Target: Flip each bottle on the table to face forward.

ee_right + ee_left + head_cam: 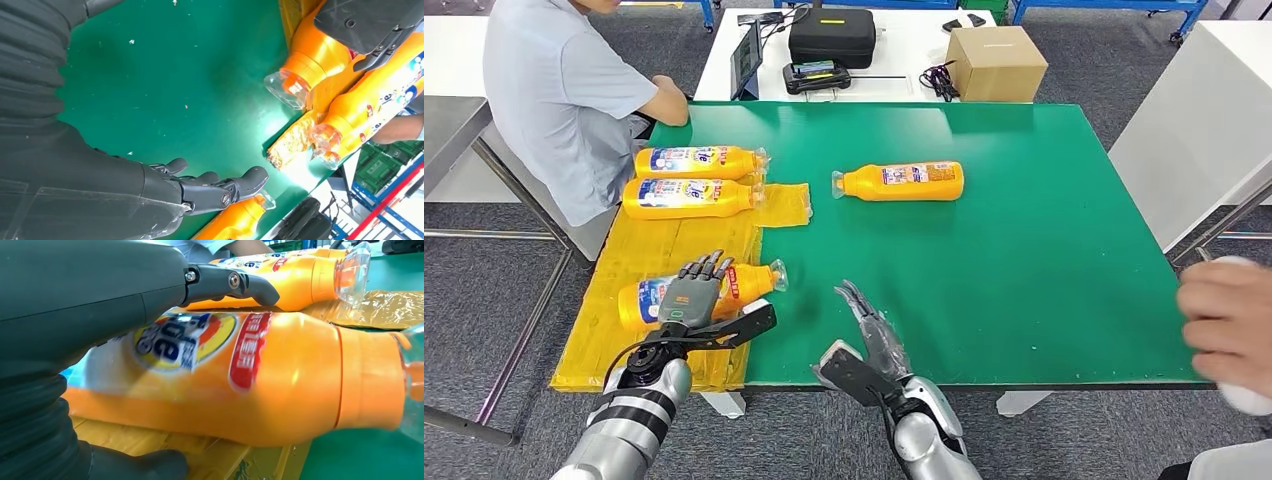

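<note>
Two orange bottles (686,179) at upper left show labels, left hand (692,295) rests spread on the near bottle (754,281), the centre bottle (902,181) waits, right hand (871,327) empty and spread.

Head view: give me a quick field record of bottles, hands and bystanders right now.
bottles: four, all lying on their sides
near bottle: on the yellow sheet, under the left hand
back pair: side by side on the sheet
lone bottle: on bare green table
right hand: open, holds nothing
person: seated at the table's far left
another person's hand: at the right edge
</note>
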Controlling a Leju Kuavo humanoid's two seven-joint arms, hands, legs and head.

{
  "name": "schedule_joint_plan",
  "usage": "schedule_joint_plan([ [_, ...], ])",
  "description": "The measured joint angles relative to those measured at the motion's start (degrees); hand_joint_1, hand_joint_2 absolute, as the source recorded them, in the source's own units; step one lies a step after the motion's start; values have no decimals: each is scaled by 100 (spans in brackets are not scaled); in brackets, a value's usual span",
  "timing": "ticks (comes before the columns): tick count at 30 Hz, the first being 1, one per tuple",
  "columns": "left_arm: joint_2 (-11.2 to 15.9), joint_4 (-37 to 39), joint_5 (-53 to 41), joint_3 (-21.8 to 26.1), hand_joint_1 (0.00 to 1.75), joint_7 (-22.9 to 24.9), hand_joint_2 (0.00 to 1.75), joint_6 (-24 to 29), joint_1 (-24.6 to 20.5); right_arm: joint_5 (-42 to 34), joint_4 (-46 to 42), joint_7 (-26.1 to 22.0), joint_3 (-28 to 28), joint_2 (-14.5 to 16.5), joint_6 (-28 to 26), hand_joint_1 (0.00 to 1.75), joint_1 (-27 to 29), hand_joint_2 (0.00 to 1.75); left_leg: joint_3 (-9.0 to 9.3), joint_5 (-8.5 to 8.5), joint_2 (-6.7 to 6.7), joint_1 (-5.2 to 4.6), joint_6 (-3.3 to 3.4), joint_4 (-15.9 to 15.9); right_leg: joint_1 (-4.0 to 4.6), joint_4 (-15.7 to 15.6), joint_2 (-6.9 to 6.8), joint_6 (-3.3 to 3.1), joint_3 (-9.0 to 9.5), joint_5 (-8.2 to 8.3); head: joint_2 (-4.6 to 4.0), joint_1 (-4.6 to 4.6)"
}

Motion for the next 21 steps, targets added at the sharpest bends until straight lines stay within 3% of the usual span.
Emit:
schedule_joint_plan([
  [8, -12, 19, -45, -10, 0, -88, 175, 160, 19, -4, 56, -6, -57, 0, 4, 0, -4, 175, 7, 1, -1, 0, 1, 0, 0, 0, -1, 0, 5, 0, 0, 1],
  [12, -108, -328, 22, -126, 0, -281, 175, 429, 268, 14, 57, -4, -84, 0, -9, 0, 17, 175, -2, 2, 1, -1, 1, 1, -1, 0, 0, 2, -6, 2, 0, 1],
  [21, -568, -3162, 1441, -1112, 0, -1296, 175, 1284, 1607, -442, -665, 58, -333, 151, 77, 0, 352, 175, -86, 1, 5, -2, 2, 6, -1, 1, 2, 12, -89, 10, 0, 1],
])
